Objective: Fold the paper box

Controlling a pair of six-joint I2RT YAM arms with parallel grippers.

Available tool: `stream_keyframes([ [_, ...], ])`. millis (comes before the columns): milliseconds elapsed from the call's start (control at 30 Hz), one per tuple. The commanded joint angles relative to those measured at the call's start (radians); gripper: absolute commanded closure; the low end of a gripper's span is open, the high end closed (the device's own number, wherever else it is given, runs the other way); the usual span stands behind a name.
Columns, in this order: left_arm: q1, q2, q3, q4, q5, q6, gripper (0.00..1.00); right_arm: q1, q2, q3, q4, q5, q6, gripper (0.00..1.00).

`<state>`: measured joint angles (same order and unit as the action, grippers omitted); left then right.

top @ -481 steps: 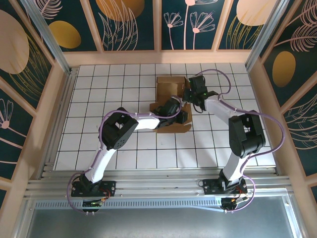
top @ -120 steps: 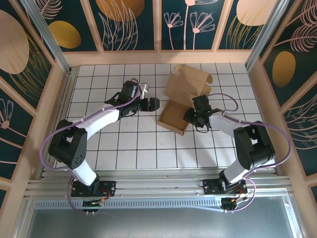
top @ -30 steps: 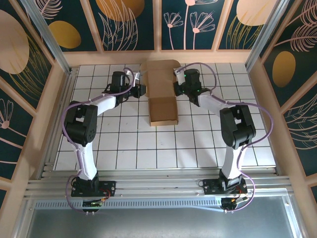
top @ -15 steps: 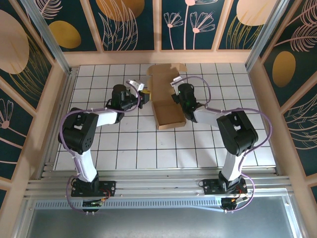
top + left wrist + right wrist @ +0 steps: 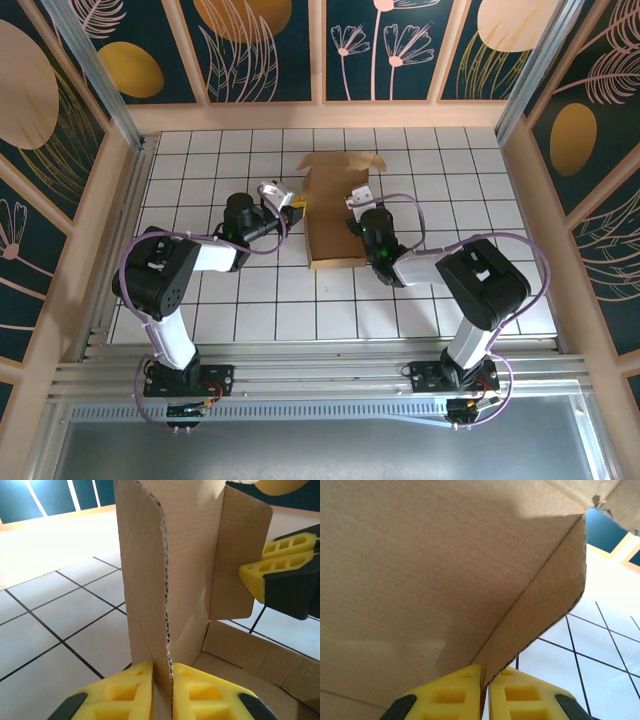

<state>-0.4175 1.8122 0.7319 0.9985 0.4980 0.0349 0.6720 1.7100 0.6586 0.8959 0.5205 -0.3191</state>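
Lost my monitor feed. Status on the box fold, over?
Left gripper shut on paper box side wall. Right gripper shut on opposite wall. Box partly folded, top open. Nothing blocking.

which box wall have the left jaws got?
The left wall of the paper box: the left gripper pinches its upright edge. The right gripper clamps the opposite side.

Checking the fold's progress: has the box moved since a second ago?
Yes. The box has slid away from the back wall, toward the near edge: a second ago its far flap reached that wall; now tiles show between.
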Motion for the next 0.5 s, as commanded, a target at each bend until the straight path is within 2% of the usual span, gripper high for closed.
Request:
stream_keyframes([
  [0,-0.025,-0.008,-0.052,0.151,0.01,0.043,0.85,0.052,0.025,-0.053,0.046,0.025,0.032,0.88],
  [167,-0.035,-0.026,-0.117,0.193,-0.031,0.04,0.87,0.08,0.02,-0.1,0.064,0.035,0.082,0.88],
  [233,-0.037,-0.035,-0.093,0.116,-0.05,0.032,0.88,0.089,0.013,-0.112,0.06,0.025,0.094,0.88],
  [367,-0.045,-0.019,0.047,-0.222,-0.066,0.018,0.87,0.097,0.002,-0.109,0.005,0.011,0.144,0.87],
  [467,-0.061,-0.031,0.028,-0.242,-0.132,-0.037,0.88,0.096,-0.006,-0.135,0.004,0.005,0.18,0.87],
])
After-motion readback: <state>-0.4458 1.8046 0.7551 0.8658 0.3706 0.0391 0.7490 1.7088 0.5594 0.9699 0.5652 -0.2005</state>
